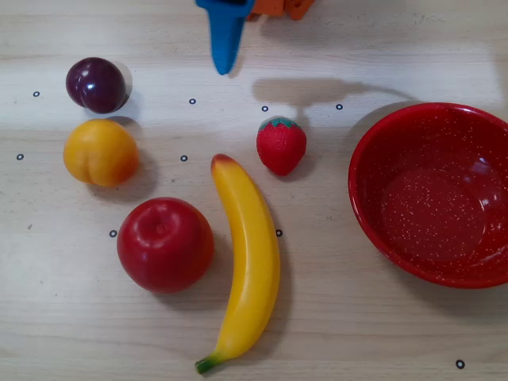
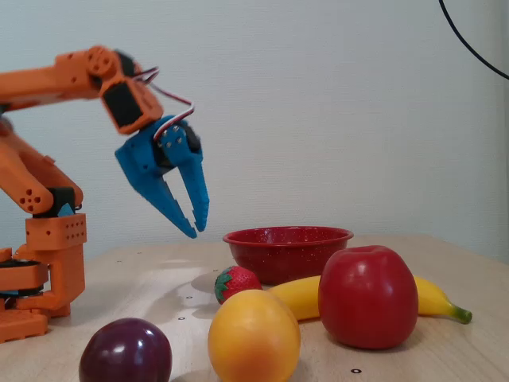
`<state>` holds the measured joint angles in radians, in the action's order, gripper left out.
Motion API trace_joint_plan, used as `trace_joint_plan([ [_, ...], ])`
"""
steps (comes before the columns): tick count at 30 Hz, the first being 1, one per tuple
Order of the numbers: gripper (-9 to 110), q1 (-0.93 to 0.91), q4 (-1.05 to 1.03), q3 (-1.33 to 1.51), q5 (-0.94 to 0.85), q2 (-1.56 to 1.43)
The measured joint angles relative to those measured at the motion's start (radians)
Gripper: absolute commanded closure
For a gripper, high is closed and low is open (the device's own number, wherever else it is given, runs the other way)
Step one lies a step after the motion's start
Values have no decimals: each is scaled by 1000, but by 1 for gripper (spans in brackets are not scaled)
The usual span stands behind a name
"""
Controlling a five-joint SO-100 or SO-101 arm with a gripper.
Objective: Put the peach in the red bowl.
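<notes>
The peach (image 1: 101, 152) sits free on the counter (image 1: 333, 317) at the overhead view's left, just beside the plum (image 1: 96, 84) and near the apple (image 1: 165, 244), so it's well apart from the red bowl (image 1: 373, 143) over on the right. The gripper (image 2: 196, 228) hangs up in the air with nothing in it, fingers slightly apart. That height probably lets it pass over the fruit toward the peach without knocking the strawberry (image 1: 281, 145) or banana (image 1: 248, 262).

The overhead view looks straight down; the fixed view sits low at table level, sharing the fruit.
</notes>
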<state>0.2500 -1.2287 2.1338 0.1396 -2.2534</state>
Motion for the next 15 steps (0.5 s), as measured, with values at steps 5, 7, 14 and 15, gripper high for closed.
trace_joint_plan([
  [5,101,91,-110,-239,60,209],
  [7,101,120,-129,-318,100,273],
  [14,101,206,-230,-623,290,525],
  [15,101,215,-256,-672,302,560],
])
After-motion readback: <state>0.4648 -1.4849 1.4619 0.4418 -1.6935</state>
